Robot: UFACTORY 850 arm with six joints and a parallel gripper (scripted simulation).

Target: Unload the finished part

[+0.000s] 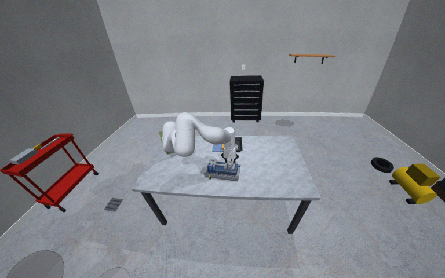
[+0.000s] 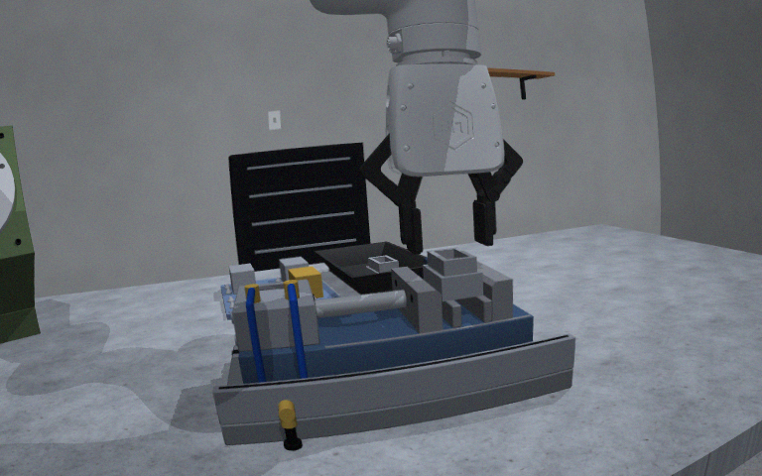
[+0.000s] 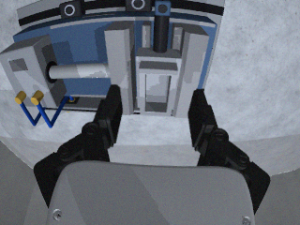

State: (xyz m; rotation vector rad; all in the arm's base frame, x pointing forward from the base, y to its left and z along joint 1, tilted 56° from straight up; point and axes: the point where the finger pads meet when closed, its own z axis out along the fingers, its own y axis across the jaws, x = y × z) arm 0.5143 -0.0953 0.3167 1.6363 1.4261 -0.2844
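The finished part [image 2: 450, 262] [image 3: 154, 78] is a grey block with a square pocket facing up. It sits between the grey jaws of the vise [image 2: 427, 299] [image 1: 223, 169] [image 3: 119, 56] on its blue base. My gripper [image 2: 447, 240] [image 3: 156, 98] [image 1: 230, 160] is open and empty. It hangs just above the part, with one finger to each side of it and the tips about level with the part's top. The dark outfeed tray [image 2: 359, 268] [image 1: 239, 143] stands behind the vise and holds a small grey hollow block [image 2: 382, 262].
A grey guard rail [image 2: 393, 387] with a yellow knob [image 2: 287, 414] runs along the vise's front. Blue hoses [image 2: 254, 336] loop over the vise's left end. A yellow block [image 2: 306, 278] and a blue plate [image 1: 217, 147] lie behind. A green unit [image 2: 14, 269] stands at the left.
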